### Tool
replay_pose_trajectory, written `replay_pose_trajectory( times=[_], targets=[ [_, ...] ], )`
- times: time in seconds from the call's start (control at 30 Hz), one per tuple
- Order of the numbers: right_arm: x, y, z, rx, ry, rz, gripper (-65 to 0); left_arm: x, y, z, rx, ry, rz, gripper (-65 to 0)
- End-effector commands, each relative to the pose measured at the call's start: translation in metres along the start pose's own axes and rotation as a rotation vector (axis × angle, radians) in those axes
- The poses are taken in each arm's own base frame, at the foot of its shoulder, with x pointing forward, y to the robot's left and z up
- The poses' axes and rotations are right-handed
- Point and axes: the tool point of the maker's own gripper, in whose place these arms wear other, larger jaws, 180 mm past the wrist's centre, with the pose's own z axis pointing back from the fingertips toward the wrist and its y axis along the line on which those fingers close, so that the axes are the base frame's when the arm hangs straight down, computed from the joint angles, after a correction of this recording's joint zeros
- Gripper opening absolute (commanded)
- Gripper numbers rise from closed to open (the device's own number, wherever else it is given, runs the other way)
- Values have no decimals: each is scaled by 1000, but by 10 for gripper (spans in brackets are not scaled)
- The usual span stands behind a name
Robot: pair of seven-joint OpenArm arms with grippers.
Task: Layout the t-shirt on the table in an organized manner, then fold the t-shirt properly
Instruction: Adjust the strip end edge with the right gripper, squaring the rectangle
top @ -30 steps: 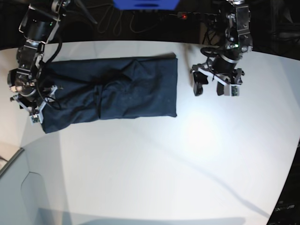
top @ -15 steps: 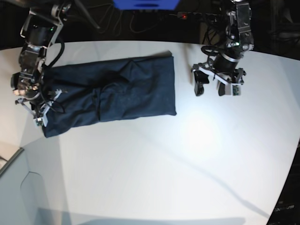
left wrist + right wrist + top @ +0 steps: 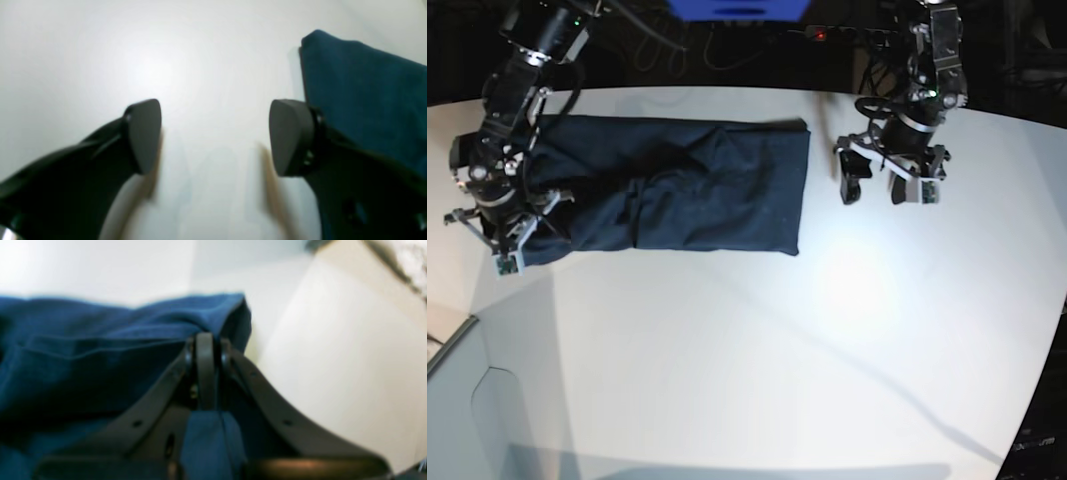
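T-shirt (image 3: pixel 667 190), dark navy soft fabric folded into a long band, lies on the far left of the white matte table (image 3: pixel 757 360). Right gripper (image 3: pixel 205 340) pinches its left end (thin hold; it could slip). Left gripper (image 3: pixel 885 185) hovers spread, empty, right of it.

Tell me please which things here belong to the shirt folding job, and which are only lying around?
Belong to the job:
- t-shirt, folded into a long strip
- table
- right gripper, shut on the shirt's end
- left gripper, open over bare table

Only lying around:
- cables behind the table
- blue object at the far edge
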Motion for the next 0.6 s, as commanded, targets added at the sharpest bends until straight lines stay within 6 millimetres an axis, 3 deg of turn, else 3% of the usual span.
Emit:
replay_pose_trajectory(
  times=[0.0, 0.2, 0.37, 0.57],
  targets=[
    [21, -9, 2, -16, -66, 6, -650, 13, -1, -1, -7, -45, -1, -164],
    [5, -12, -2, -16, -17, 18, -650, 13, -1, -1, -7, -45, -1, -164],
    [-24, -22, -1, -29, 98, 44, -592, 16, -1, -2, -8, -52, -2, -164],
    [-42, -29, 2, -37, 169, 66, -587, 18, -1, -3, -9, -55, -3, -164]
  ],
)
